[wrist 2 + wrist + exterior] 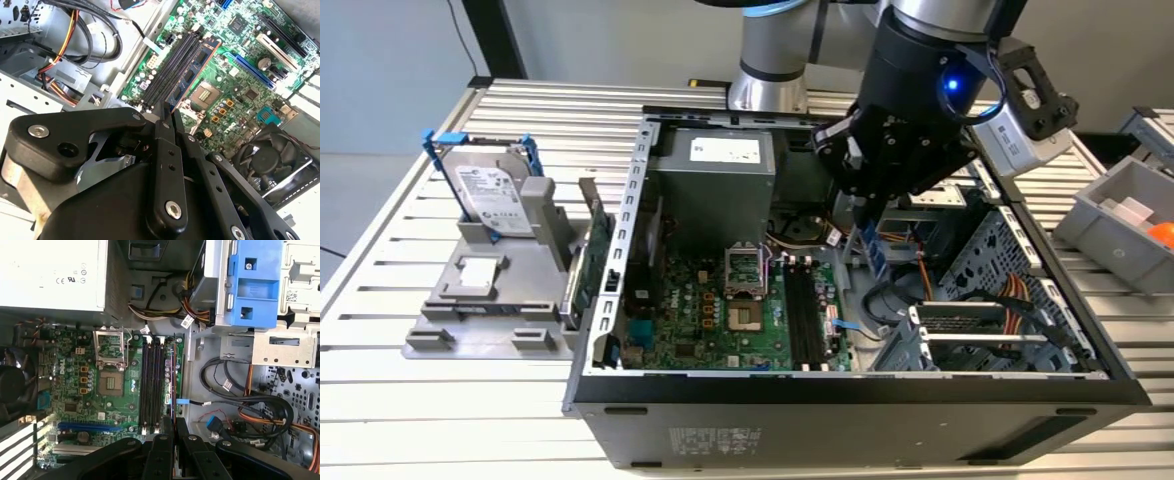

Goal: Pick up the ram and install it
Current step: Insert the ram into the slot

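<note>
Black gripper [167, 117] linkages crowd the lower frame in both wrist views, my jaws pinching the ram [192, 67], its blue board hanging over the memory slots [152, 385] at mid-frame (green motherboard [75, 365] beyond). In the exterior view's centre I hover inside the open case [854, 385]. A tilted stick could miss its slot and jam against a neighbour.
</note>
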`<move>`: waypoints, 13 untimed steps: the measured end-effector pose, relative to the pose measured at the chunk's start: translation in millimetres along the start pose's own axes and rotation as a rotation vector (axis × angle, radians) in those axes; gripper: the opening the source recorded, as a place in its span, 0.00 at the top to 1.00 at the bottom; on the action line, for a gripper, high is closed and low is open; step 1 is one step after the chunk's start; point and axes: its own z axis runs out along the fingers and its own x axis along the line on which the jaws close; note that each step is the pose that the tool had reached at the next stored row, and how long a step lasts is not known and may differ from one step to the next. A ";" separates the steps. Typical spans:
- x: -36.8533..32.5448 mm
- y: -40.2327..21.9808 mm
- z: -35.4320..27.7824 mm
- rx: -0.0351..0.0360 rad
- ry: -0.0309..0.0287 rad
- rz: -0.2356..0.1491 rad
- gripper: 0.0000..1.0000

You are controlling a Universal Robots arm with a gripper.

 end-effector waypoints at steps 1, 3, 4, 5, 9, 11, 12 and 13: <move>0.0 0.0 2.5 0.0000 -0.0007 0.000 1.00; 0.0 0.0 7.7 0.0001 -0.0016 0.000 1.00; 0.1 0.1 14.1 0.0001 -0.0021 0.000 1.00; 0.1 0.1 14.8 0.0001 -0.0021 0.000 1.00; 0.1 0.1 15.4 0.0001 -0.0021 0.000 1.00; 0.1 0.1 15.4 0.0001 -0.0021 0.000 1.00; 0.1 0.1 15.4 0.0001 -0.0021 0.000 1.00; 0.1 0.1 15.4 0.0001 -0.0021 0.000 1.00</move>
